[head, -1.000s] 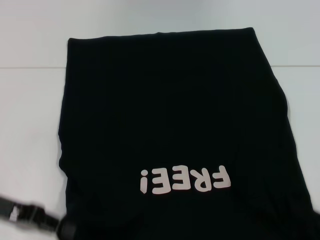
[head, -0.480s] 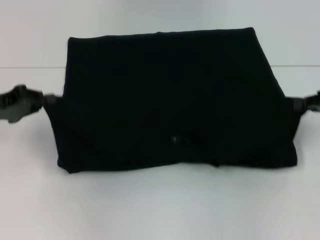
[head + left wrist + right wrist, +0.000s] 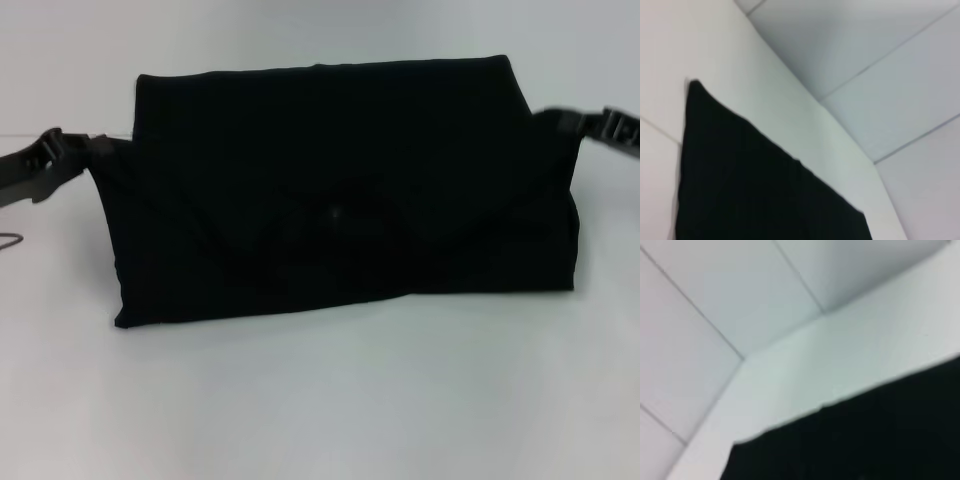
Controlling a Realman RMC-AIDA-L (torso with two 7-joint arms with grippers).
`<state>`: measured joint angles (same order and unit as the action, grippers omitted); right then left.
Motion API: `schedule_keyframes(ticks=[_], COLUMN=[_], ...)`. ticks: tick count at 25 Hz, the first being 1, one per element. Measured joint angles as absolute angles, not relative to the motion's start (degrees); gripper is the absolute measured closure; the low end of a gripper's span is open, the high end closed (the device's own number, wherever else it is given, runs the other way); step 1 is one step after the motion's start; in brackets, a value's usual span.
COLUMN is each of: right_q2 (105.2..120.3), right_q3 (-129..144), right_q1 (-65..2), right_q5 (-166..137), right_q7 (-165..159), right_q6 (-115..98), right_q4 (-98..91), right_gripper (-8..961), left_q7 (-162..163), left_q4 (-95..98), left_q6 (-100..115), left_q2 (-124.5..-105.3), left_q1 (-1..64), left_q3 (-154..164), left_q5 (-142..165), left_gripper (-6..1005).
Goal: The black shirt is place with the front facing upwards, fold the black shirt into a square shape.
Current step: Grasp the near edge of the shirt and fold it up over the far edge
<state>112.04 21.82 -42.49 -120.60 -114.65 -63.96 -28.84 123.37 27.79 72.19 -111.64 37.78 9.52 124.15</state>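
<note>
1. Black, hard left gripper [image 3: 92,150]: you will find it at the shirt's left edge, at the upper left corner of the doubled cloth, with its arm reaching in from the left over the bench [image 3: 320,400]. Its jaws meet the dark cloth and merge with it, but they are nearly shut and grip it.
2. Black shirt [image 3: 340,200]: you see it in the middle of the head view, folded over on itself into a wide, plain black band with no print on show. Its near fold edge lies on the bench and runs slightly crooked, lower at the left. Its upper part is raised between the two grippers. Both wrist views show you a dark slab of this cloth against pale surfaces.
3. Right gripper [image 3: 575,125]: you will find it at the shirt's right edge, below the upper right corner, touching the cloth. Its jaws are nearly shut and grip it too.
</note>
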Motion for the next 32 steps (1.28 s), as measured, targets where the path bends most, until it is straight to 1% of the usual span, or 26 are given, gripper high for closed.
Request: schedule_keyframes(ticks=[5,7,10,11,12,13,17,24,29,32], right_q2=[112.12,112.21,112.69,113.04,113.8,113.8,115.21,117.5,118.42,118.48], right_q3=[21.9,22.8,24.4,24.8,25.2,25.2,25.6,30.5,31.7,31.3], right_q1=[-41.7,-41.7,-42.0,-42.2,-42.4,-42.4,-43.2,-44.1,-44.1,-43.3], right_q5=[-114.9,-114.6,-114.7,-114.6,-114.5,-114.5,-114.5,-114.5,-114.0,-112.3], right_q7=[-111.4,-111.2,-110.1,-109.5,-108.6,-108.6,-106.9,-105.6,-103.6,-103.2], right_q6=[-61.0,-58.3,-54.4,-53.4,-51.7,-51.7,-47.4,-38.6,-37.0,-37.1], right_q4=[-28.5,-27.6,-26.3,-26.1,-26.2,-26.2,-26.0,-25.9,-26.1,-26.4], right_gripper=[918,913,897,891,886,881,860,823,796,780], left_q7=[122.4,121.5,119.5,118.8,117.6,117.6,115.6,115.0,113.9,114.6], left_q4=[27.8,27.4,27.1,27.0,26.8,26.8,25.9,25.8,25.8,25.4], left_q6=[69.6,68.0,65.5,64.3,62.5,62.5,57.6,48.8,45.1,46.2], left_q2=[-111.82,-112.23,-113.34,-113.79,-114.32,-114.32,-115.15,-117.69,-118.61,-118.09], left_q1=[37.9,38.0,38.6,38.9,39.5,39.5,41.0,43.2,43.9,43.7], left_q3=[9.6,9.6,9.8,9.8,10.0,10.0,12.9,17.0,18.1,18.6], left_q5=[122.7,122.6,122.6,122.6,122.6,122.6,122.6,122.5,122.6,122.7], left_gripper=[957,956,956,956,956,956,957,937,872,807])
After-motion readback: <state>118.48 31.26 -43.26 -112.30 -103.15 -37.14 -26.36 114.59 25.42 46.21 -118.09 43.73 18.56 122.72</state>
